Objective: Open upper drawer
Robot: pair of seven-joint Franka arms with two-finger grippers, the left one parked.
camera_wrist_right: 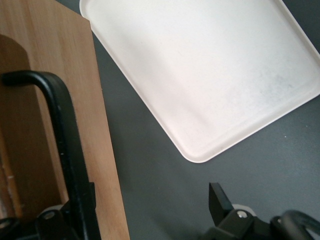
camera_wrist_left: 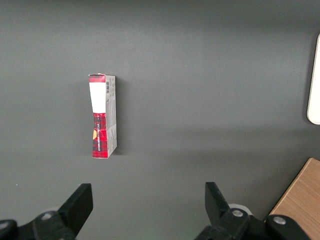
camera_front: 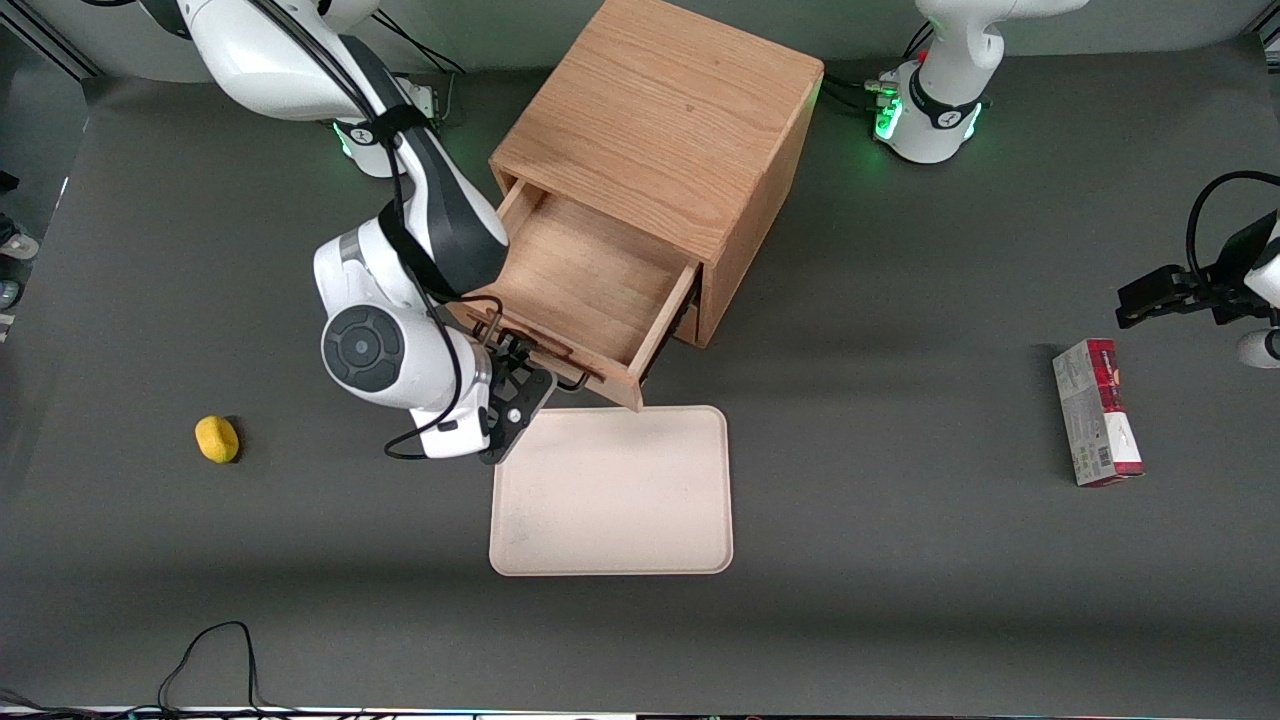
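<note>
Upper drawer [camera_front: 590, 290]: pulled far out of the oak cabinet [camera_front: 670, 120].
My pincer [camera_front: 520, 385]: open wide, one finger by the black handle [camera_wrist_right: 62, 135], holding nothing.
Tray [camera_front: 612, 490]: just beside the drawer front.

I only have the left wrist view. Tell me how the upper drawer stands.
Observer: The upper drawer is pulled well out of the cabinet.
Operator: Report the claw.
Observer: The claw is open at the drawer's black handle, not clamped on it.
Operator: Name whatever lies toward the working arm's end.
Observer: A small yellow object lies on the table there, apart from everything else.
</note>
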